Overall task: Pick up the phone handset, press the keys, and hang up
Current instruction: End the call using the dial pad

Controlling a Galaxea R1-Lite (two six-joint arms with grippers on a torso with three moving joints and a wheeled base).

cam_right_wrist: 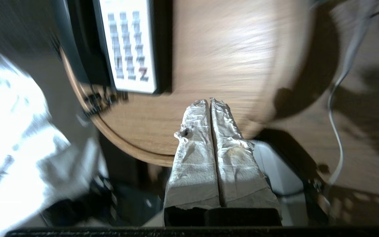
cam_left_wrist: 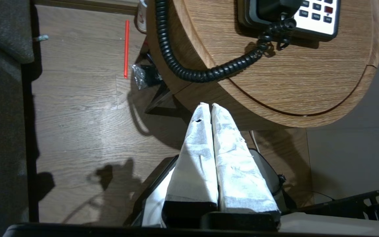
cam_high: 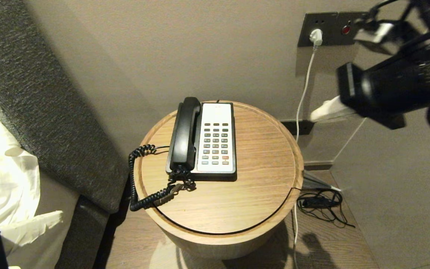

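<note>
Notably hidden: the left arm barely showed in the head view, only a dark piece cut off at the bottom left corner and a pale wrapped finger; the right wrist view was smeared, so the keys could not be read there.
Right gripper (cam_right_wrist: 210, 100): raised in the air off the table's right edge, well apart from the phone; its two wrapped fingers (cam_right_wrist: 196, 144) were pressed together and held nothing.
Left gripper (cam_left_wrist: 208, 105): raised, well to the left of the table, by the bed's side; its wrapped fingers (cam_left_wrist: 232, 158) were closed against each other, empty, touching nothing.
Handset (cam_high: 185, 132): black, resting in its cradle along the left side of the phone base.
Phone base (cam_high: 217, 139): white keypad face with grey keys, set toward the far left part of the round table (cam_high: 259, 179).
Coiled cord (cam_high: 140, 175): ran from the handset's near end, looping over the table's left edge and back.
White cable (cam_high: 304, 89): hung from a wall socket beyond the table's far right edge.
</note>
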